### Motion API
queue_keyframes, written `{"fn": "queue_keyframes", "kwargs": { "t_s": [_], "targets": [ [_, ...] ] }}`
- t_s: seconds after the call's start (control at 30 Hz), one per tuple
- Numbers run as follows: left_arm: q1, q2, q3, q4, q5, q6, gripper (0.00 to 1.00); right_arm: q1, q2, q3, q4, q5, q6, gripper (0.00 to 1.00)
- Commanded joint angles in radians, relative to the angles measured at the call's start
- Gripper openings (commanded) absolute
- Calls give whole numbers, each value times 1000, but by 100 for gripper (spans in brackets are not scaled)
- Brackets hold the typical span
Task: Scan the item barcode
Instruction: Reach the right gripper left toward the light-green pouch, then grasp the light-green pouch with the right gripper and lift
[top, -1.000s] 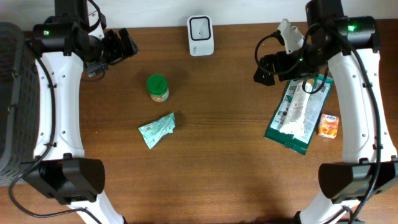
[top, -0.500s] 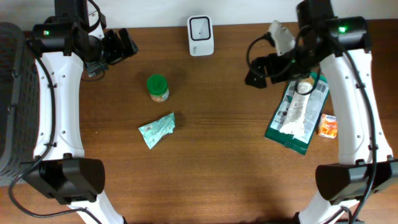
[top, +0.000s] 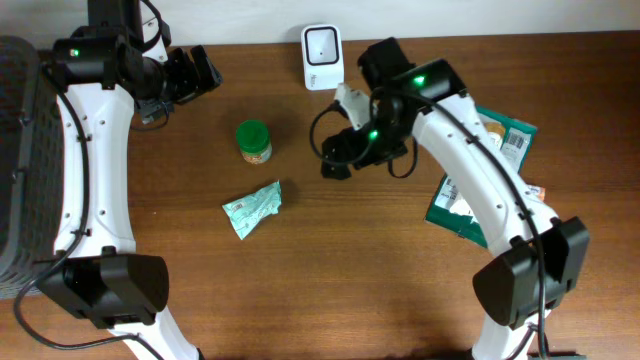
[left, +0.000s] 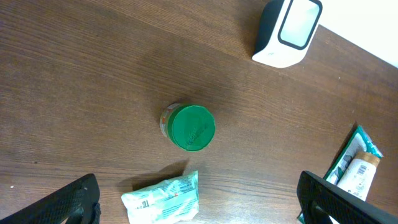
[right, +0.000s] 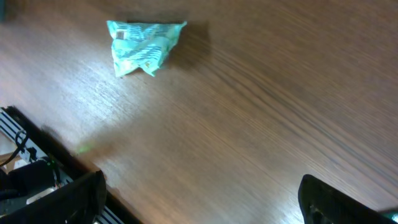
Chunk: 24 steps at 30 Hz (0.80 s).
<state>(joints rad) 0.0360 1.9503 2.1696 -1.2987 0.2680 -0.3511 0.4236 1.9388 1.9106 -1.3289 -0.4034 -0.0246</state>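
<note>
The right fingers (right: 68, 199) hung spread and empty over mid-frame surface (top: 330, 260). The crumpled green packet (top: 252, 208) lay lower left of them, below the scanner (top: 323, 57). The left fingers (left: 62, 205) were spread and empty at upper left.

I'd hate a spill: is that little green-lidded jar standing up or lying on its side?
Upright: the jar shows its round green lid from above, with only a sliver of its side visible.

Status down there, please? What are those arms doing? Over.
Left hand open, empty. Right hand open, empty, mid-table. Green packet untouched; scanner beyond. Nothing blocking.
</note>
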Motion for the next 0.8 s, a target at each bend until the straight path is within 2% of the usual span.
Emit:
{"fn": "queue_keyframes", "kwargs": {
  "t_s": [0.0,0.3,0.47,0.67,0.7,0.77],
  "targets": [
    [3,-15,10,-1,-6,9,99,27,-1,-24,25,-12,43,95],
    [3,-15,10,-1,-6,9,99,101,0,-109,139,-16,94,95],
    [3,-15,10,-1,-6,9,99,134,0,-219,299,-26,179,90],
    [3,-15,10,-1,-6,9,99,171,1,-419,674,-49,390,72],
    [3,-15,10,-1,-6,9,99,179,1,-459,758,-50,432,66],
    [3,-15,10,-1,-6,9,99,193,1,-505,863,-48,453,60]
  ]
}}
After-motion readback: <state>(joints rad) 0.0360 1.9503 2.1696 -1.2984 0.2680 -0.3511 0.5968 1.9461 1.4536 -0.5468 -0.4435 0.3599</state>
